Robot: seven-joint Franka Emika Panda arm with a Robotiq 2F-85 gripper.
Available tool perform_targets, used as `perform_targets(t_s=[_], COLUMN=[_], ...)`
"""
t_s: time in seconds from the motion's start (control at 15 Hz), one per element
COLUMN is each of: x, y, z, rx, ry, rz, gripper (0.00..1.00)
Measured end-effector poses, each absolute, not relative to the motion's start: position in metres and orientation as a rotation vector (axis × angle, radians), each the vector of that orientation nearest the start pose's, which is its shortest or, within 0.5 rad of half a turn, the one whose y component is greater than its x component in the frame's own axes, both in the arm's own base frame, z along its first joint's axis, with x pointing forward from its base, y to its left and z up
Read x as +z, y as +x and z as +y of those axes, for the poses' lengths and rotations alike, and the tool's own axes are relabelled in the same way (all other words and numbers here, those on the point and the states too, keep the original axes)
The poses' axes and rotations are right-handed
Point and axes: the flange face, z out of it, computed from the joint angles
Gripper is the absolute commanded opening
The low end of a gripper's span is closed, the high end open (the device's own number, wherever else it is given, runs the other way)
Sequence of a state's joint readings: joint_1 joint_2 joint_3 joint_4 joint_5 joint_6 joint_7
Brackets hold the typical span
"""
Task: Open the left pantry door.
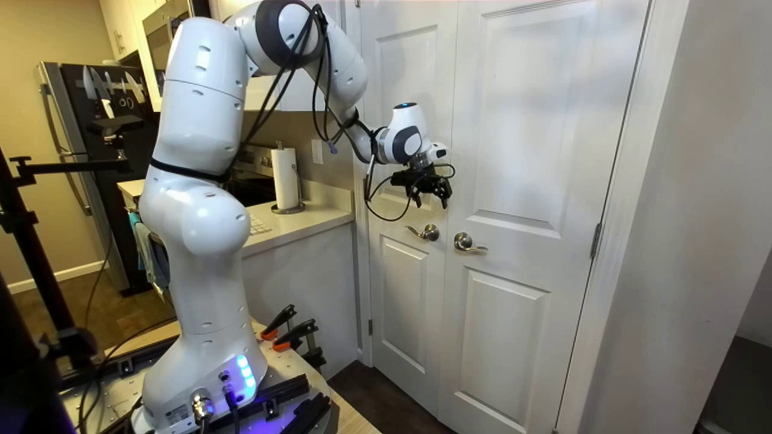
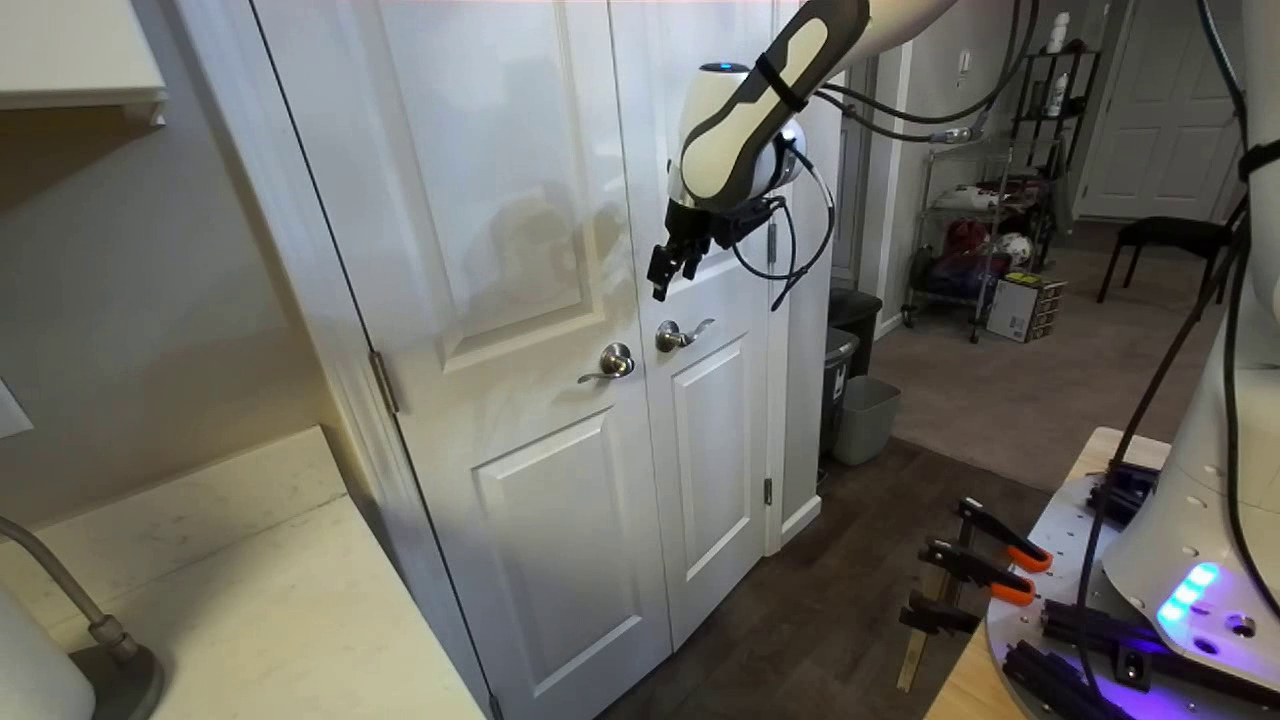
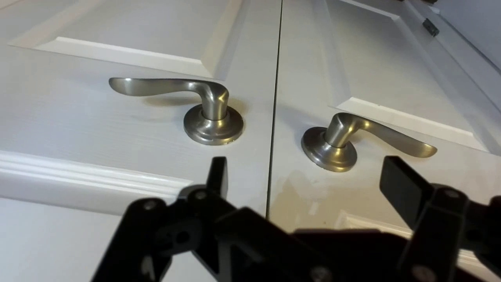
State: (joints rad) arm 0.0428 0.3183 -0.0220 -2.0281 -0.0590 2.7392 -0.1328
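Note:
The left pantry door (image 1: 403, 295), a tall white panelled leaf, is shut. It also shows in an exterior view (image 2: 555, 520). Its silver lever handle (image 1: 430, 232) has a round base near the leaf's right edge and shows again there (image 2: 617, 361). The wrist view seems upside down, so this door (image 3: 372, 51) and its handle (image 3: 332, 154) appear on the right. My gripper (image 1: 431, 202), also in an exterior view (image 2: 676, 283), points down above the two handles, in front of the doors. In the wrist view its black fingers (image 3: 309, 180) are wide apart and empty, with the handles beyond the fingertips.
The matching right leaf (image 1: 512, 313) with its own lever handle (image 1: 464, 242) is shut beside the left one. A counter (image 1: 313, 220) with a paper towel roll (image 1: 285, 179) adjoins the left door frame. Clamps (image 1: 295, 334) stick out from my base table. Bins (image 2: 866, 420) stand right of the doors.

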Motion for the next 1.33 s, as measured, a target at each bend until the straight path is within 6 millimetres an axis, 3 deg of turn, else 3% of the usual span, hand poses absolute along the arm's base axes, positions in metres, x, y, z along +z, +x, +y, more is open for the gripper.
perform_targets(t_s=[0.4, 1.33], x=[0.302, 0.297], y=[0.633, 0.634], z=[0.021, 0.026], rx=[-0.603, -0.612], ry=[-3.121, -3.109], rz=[-0.306, -0.288], gripper=[1.00, 1.00])
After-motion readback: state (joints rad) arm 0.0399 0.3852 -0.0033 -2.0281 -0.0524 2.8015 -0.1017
